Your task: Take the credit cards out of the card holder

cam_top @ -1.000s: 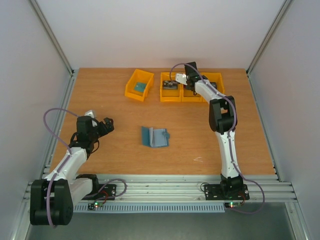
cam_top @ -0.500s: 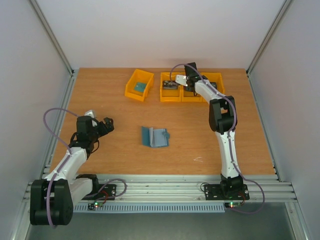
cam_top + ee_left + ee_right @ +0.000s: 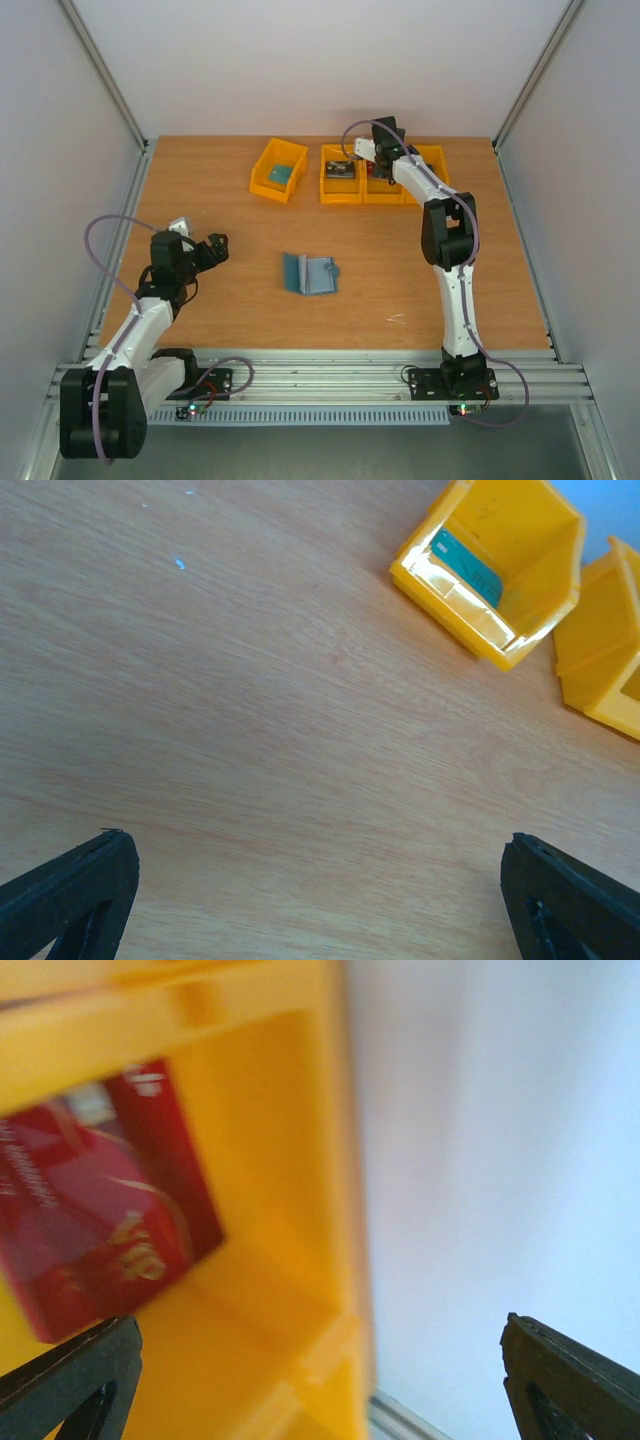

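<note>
The slate-blue card holder (image 3: 310, 272) lies open on the wooden table, midway between the arms, with neither gripper near it. My right gripper (image 3: 382, 158) hangs open over the middle yellow bin (image 3: 383, 190) at the back. In the right wrist view a red credit card (image 3: 100, 1210) lies free inside that bin (image 3: 270, 1130), and the gripper (image 3: 320, 1390) holds nothing. A dark card (image 3: 341, 169) lies in the neighbouring bin, and a teal-blue card (image 3: 280, 173) in the separate left bin (image 3: 262, 178). My left gripper (image 3: 218, 245) hovers open and empty over bare wood at the left.
The left wrist view shows the left gripper (image 3: 320, 900) above bare table, with the left bin (image 3: 535, 590) and its teal card (image 3: 468, 565) at the upper right, and a second bin's corner (image 3: 610, 670) beside it. A further yellow bin (image 3: 430, 158) stands right of the right arm. White walls enclose the table.
The right gripper has opened and risen slightly toward the back wall, leaving the red card in the bin. The left arm has risen slightly, and the card holder has not moved.
</note>
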Robot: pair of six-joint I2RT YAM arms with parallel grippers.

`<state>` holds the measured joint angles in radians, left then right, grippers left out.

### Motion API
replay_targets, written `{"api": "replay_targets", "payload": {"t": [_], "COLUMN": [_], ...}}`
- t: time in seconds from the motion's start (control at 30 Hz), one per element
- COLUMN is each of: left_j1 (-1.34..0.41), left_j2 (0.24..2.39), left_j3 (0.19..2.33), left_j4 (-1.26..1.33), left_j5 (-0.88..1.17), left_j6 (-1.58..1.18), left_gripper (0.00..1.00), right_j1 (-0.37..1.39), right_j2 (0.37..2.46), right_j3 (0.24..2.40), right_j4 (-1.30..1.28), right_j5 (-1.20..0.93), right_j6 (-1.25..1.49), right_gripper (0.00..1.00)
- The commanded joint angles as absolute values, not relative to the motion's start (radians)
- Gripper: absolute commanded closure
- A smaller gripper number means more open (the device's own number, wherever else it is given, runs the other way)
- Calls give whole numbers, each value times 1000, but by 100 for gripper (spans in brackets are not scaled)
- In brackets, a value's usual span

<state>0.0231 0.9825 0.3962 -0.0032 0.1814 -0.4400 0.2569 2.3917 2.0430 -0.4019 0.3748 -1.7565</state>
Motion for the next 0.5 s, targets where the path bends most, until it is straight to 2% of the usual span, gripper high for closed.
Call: {"api": "replay_targets", "payload": {"t": [0.0, 0.13, 0.23, 0.37, 0.47], "left_j1": [29, 27, 17, -47, -130], "left_j2": [954, 947, 950, 984, 1031], "left_j3": [419, 439, 465, 522, 579], "left_j4": [54, 50, 49, -10, -102], "left_j5": [263, 375, 482, 659, 731], "left_j6": [-395, -345, -315, -233, -148], "left_gripper": [1, 1, 0, 1, 1], "right_j1": [277, 310, 363, 401, 403], "right_j2": [2257, 2149, 2039, 1864, 1741], "right_j3": [2056, 2048, 2028, 1957, 1782], "right_j4": [-294, -369, -484, -726, -733], "right_j5": [464, 446, 419, 107, -126], "right_j6": [-1756, -1584, -1358, -933, -596], "right_gripper": [2, 1, 1, 2, 4]}}
